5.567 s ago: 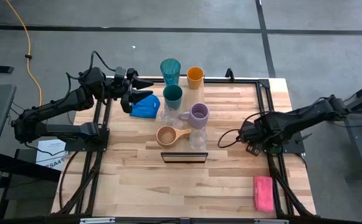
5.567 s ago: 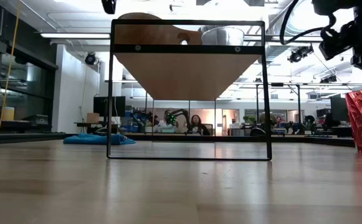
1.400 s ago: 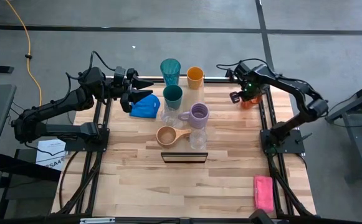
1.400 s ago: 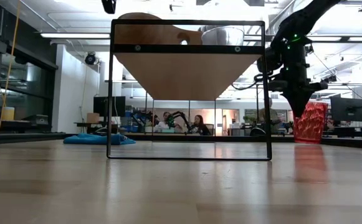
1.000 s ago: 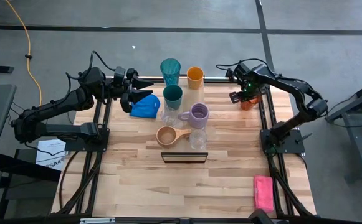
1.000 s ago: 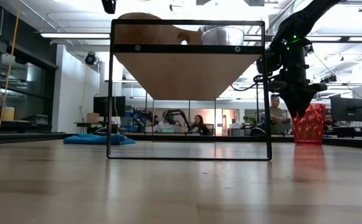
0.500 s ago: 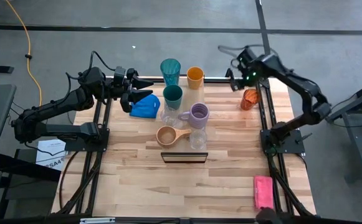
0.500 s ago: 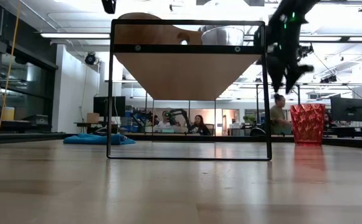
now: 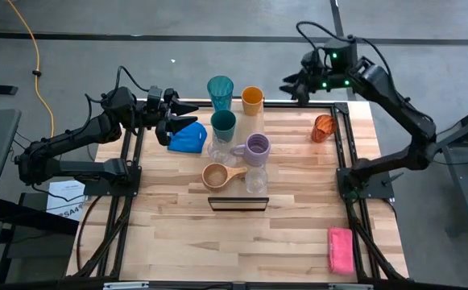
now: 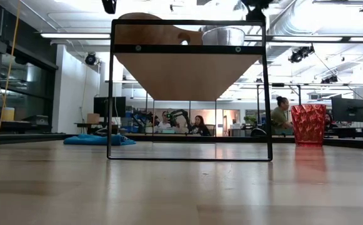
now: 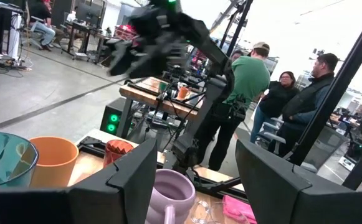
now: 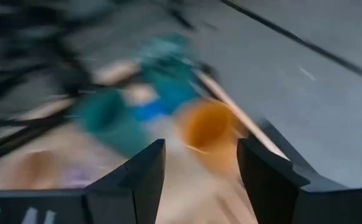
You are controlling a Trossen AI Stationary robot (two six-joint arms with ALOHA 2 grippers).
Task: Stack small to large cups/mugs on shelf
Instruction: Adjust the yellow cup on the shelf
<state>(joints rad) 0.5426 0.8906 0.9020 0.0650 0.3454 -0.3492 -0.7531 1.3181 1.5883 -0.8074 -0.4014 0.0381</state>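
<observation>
High view: red faceted plastic cup (image 9: 323, 127) stands alone at about 2 o'clock on the table, well apart from the other cups.
Shelf: light-wood plank board in a thin black frame (image 9: 238, 204), at centre, toward 6 o'clock.
Right gripper (image 9: 291, 84): raised past the table's far edge near 1 o'clock, fingers spread, holding nothing.
Left gripper (image 9: 187, 114): waiting at 10 o'clock beside a crumpled blue cloth (image 9: 188, 138), fingers apart, empty.
Handling: the cup looks light, stiff and slick; best pinched across the rim wall.
</observation>
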